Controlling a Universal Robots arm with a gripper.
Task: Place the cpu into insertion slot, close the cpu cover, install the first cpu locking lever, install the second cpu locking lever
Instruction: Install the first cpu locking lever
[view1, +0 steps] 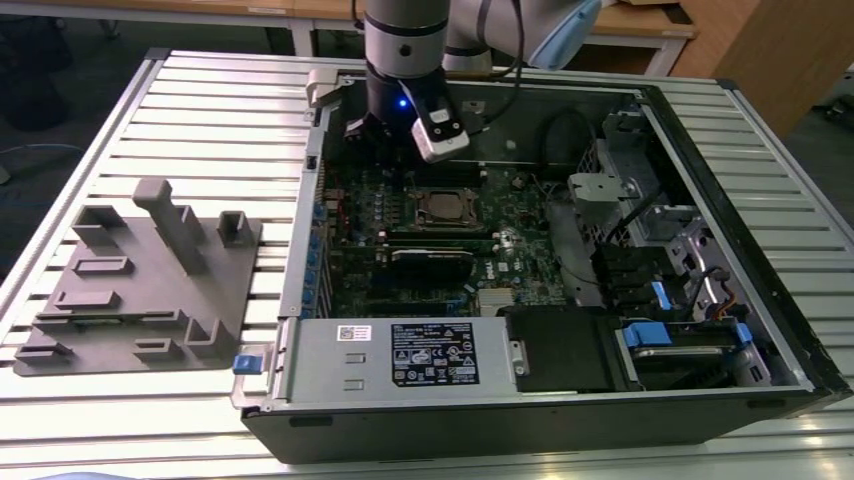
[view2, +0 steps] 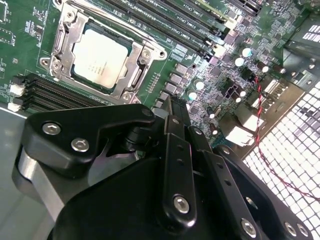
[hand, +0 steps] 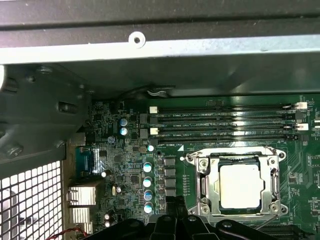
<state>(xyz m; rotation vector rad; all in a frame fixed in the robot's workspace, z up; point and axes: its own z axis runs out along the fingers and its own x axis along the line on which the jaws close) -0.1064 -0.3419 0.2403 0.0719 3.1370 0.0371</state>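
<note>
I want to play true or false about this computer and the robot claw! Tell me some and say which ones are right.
1. The cpu sits in the insertion slot. True.
2. The claw is holding the cpu. False: the claw hovers apart from it, above the green board.
3. The cpu cover lies down around the cpu. True.
4. The grey holder block is inside the computer case. False: it lies on the table, at the exterior view's left of the case.

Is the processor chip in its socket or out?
In. The chip lies flat and level, with the metal frame down around its edges in both wrist views.
</note>
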